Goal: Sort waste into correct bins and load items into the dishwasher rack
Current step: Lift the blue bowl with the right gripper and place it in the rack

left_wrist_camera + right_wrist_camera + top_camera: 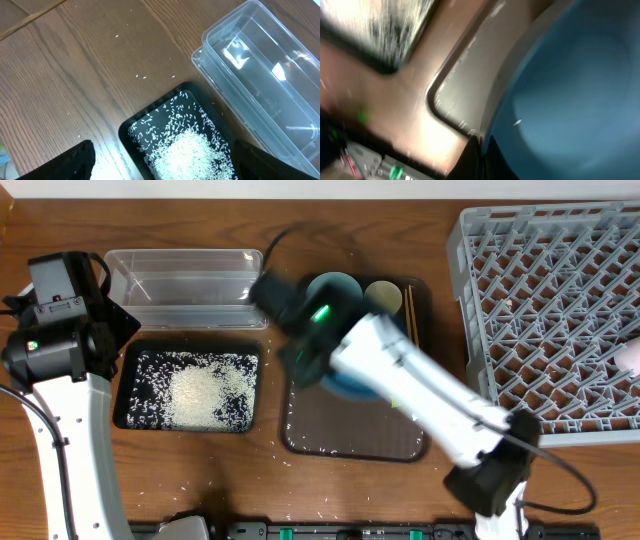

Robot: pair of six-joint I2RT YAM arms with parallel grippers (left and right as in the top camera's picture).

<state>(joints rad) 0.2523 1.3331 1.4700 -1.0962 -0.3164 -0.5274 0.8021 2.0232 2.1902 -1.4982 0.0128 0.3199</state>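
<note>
Glossy round dark-blue dish [560, 100] is held up over the smooth brown serving tray [455, 95], its rim between the right gripper's fingers; left of that tray, left gripper [165, 169] gapes empty over the black tray [123, 133] of grainy white rice [185, 150]; farther, the clear tub [260, 85].

One each of tub [185, 280], black tray [123, 131], brown tray [350, 430], rack [545, 300], dish [570, 100], bowl [335, 283], cream cup [382, 295], pink cup [630, 358]. Two chopsticks [410, 310].

Rice [205, 395] heaped in black tray [190, 346] (clear tub [185, 275] just behind).
</note>
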